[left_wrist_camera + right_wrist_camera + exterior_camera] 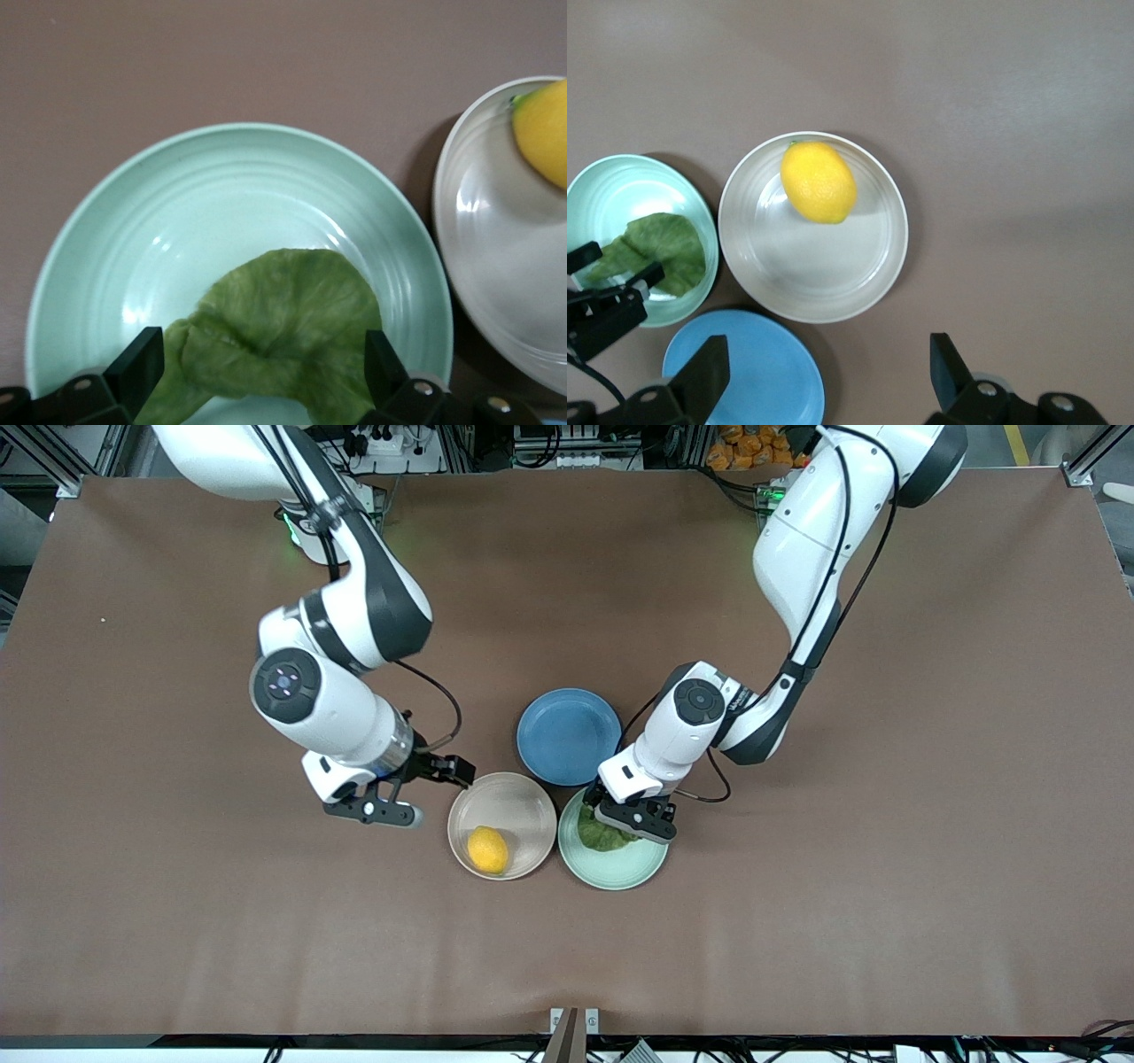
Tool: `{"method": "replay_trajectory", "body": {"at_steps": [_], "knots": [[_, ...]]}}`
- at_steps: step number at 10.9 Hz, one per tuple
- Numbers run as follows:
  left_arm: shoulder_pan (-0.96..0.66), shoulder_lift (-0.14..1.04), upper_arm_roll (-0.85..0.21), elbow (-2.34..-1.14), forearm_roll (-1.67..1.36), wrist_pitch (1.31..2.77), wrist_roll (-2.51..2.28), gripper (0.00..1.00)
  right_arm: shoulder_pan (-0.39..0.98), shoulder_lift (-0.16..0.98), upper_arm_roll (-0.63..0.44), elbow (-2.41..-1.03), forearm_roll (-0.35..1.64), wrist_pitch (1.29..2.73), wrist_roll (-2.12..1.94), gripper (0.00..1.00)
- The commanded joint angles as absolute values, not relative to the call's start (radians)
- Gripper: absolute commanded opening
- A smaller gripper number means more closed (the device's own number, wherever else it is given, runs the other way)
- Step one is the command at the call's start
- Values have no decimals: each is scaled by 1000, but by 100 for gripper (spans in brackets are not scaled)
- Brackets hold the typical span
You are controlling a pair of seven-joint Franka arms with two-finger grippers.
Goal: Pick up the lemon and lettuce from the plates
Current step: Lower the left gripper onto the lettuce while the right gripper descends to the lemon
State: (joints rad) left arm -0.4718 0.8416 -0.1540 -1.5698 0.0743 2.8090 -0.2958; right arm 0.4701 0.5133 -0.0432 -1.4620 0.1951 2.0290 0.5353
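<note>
The lemon [488, 849] lies on the beige-pink plate [518, 808], near the rim closest to the front camera. The lettuce [602, 835] lies on the mint green plate [620, 875] beside it. My left gripper [634, 821] is low over the mint plate, open. In the left wrist view its fingers [138, 367] stand on either side of the lettuce [283, 328], not closed on it. My right gripper [376, 812] is open and empty, over the table beside the beige plate, toward the right arm's end. The right wrist view shows the lemon [819, 181] apart from my right gripper [826, 372].
A blue plate [569, 735] lies empty, farther from the front camera than the two plates and nearly touching them. The brown table [842, 868] spreads wide around the plates.
</note>
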Motion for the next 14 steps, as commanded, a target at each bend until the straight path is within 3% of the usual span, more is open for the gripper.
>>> {"method": "replay_trajectory", "body": {"at_steps": [1, 4, 6, 8, 14], "knots": [[-521, 884, -97, -1549, 106, 2853, -341, 100, 498, 597, -49, -1416, 212, 2080, 592, 100], [-537, 890, -83, -1548, 106, 2855, -341, 100, 503, 659, -48, -1413, 215, 2170, 604, 100], [-543, 887, -68, -1548, 107, 2855, -339, 72, 518, 695, -48, -1413, 213, 2221, 603, 100], [-546, 887, -64, -1548, 110, 2855, -336, 63, 535, 722, -48, -1413, 213, 2262, 607, 100], [-541, 876, -42, -1549, 132, 2855, -331, 57, 522, 805, -49, -1398, 209, 2397, 591, 100]]}}
